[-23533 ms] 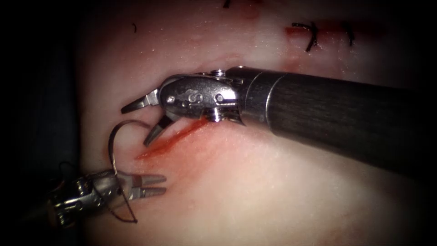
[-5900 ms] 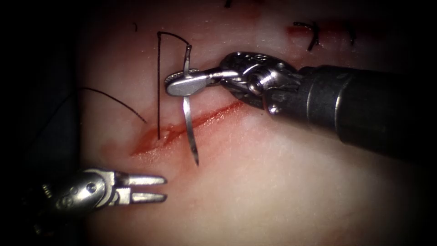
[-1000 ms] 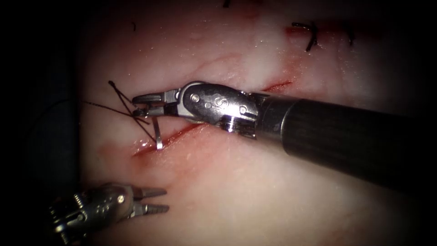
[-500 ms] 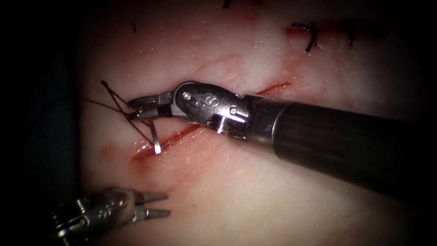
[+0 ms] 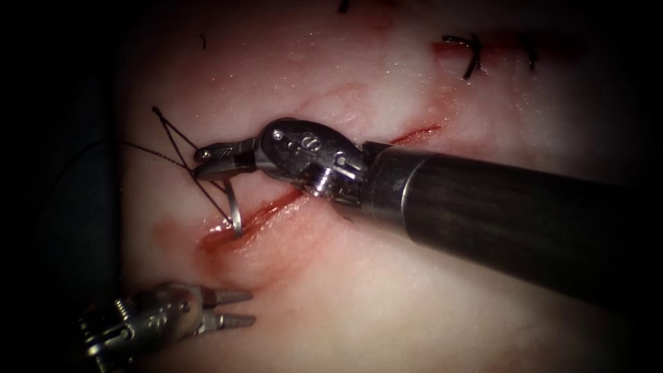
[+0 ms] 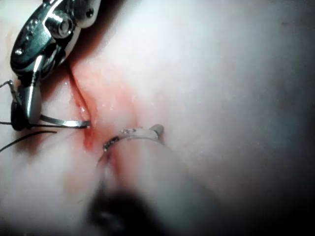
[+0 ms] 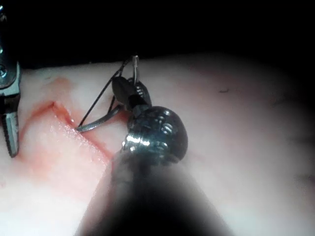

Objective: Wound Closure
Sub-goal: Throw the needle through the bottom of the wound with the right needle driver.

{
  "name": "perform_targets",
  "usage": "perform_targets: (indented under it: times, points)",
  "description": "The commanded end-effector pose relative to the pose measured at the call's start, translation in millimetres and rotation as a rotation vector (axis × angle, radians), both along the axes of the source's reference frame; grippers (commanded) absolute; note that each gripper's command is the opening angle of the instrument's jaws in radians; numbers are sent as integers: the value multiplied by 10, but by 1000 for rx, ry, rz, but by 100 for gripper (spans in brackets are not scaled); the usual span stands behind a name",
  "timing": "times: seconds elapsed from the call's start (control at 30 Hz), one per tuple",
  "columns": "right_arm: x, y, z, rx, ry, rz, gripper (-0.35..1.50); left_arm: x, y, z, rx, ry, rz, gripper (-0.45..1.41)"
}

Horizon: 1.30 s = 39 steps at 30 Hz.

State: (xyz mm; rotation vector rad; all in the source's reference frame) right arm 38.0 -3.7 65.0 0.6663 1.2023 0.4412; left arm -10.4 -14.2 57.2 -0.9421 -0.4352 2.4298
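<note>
now the right tool (image 5: 207, 160) pinches the needle (image 5: 235, 207) (tip in the cut (image 5: 276, 204)), left tool (image 5: 231, 309) spread, empty.

Curved needle (image 5: 235, 207) tip-down in the tissue's (image 5: 387, 304) red cut (image 5: 255, 214)

A dark, finely ribbed shaft carries the right arm's tool (image 5: 207, 160), its polished steel wrist housing rounded, studded with small screws and stamped with curled markings. At seven o'clock in the endoscope view, the left arm's tool (image 5: 231, 309) shows a silver wrist, ridged joint and short serrated jaws.
</note>
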Motion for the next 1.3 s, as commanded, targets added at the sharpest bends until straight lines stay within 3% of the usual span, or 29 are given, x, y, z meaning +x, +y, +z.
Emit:
perform_targets:
  times: [0.03, 0.4, 1.3]
  points:
    - [11, 8, 2, 12, 1, 11, -35, -6, 2, 5, -1, 0, 2, 2]
    - [11, 5, 3, 161, 6, 14, -35, -2, 2, 8, 2, 1, 3, 5]
    - [7, -66, -31, 145, 31, -178, -35, 8, 5, 5, 10, -5, 11, 5]
